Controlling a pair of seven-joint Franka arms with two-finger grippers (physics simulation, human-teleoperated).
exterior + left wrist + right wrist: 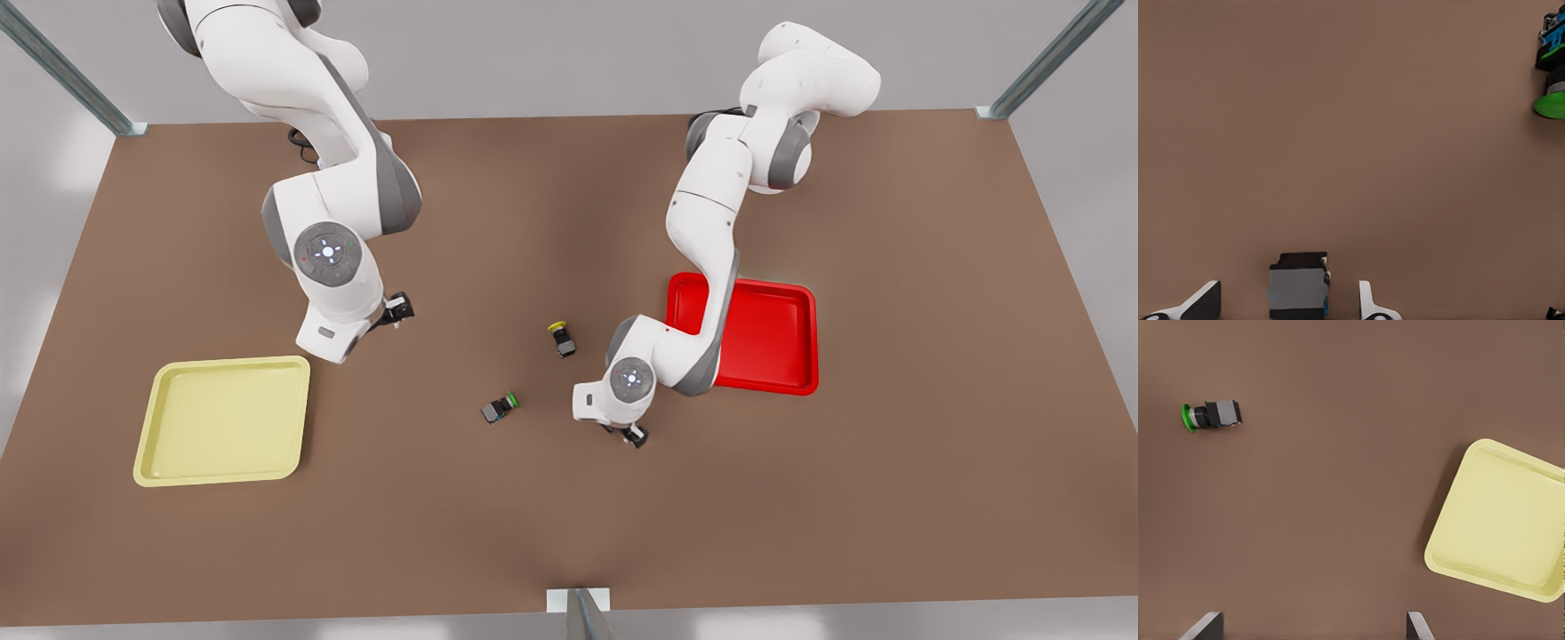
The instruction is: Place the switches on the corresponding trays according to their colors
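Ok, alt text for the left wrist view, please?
The left end effector, fingers open, straddles a small dark grey boxy switch lying on the brown table, with a gap on each side; its cap colour is hidden. A similar switch with a round green cap lies farther off on the table.

You see the yellow-capped switch (pixel 562 339) lying on the brown table between the two trays. The pale yellow tray (pixel 224 420) sits empty, as does the glossy red tray (pixel 769 338). A dark switch body (pixel 1298 286) rests on the table.
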